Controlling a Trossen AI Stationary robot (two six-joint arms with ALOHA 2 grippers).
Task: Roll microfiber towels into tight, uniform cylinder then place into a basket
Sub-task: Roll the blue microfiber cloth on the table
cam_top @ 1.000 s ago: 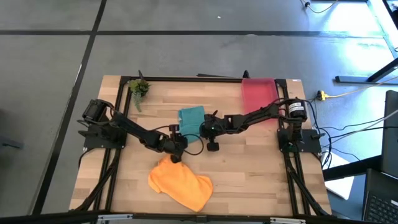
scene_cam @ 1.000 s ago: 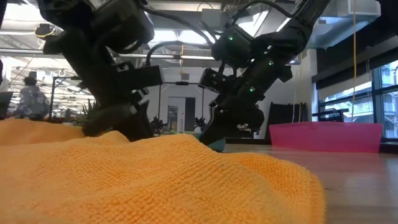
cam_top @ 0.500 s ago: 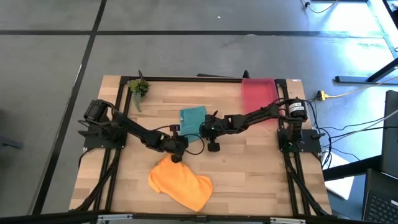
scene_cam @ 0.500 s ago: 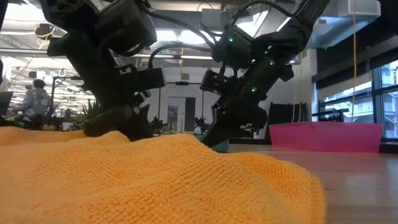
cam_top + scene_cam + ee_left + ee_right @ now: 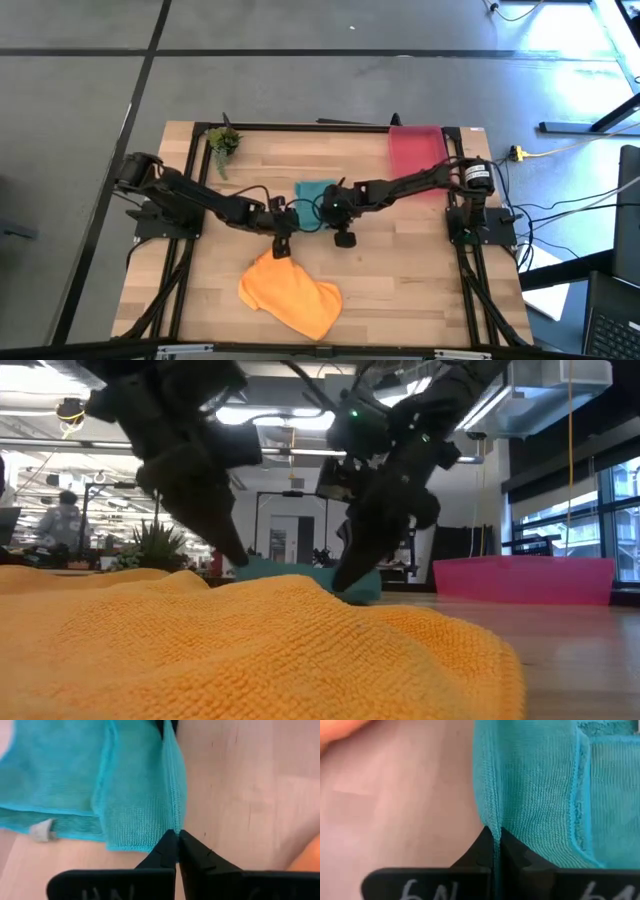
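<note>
We have both grippers, left [image 5: 176, 836] and right [image 5: 492, 834], pinched shut on the teal towel's [image 5: 316, 193] six-o'clock edge at table centre; lift evenly, probably keeping that hem taut.

Two towels lie on the table [image 5: 400, 270]: one teal towel [image 5: 315, 192] near centre and one orange towel [image 5: 290, 293] at six o'clock. One red-pink basket [image 5: 417, 152] sits at one o'clock, one small plant [image 5: 224, 141] at eleven o'clock.
</note>
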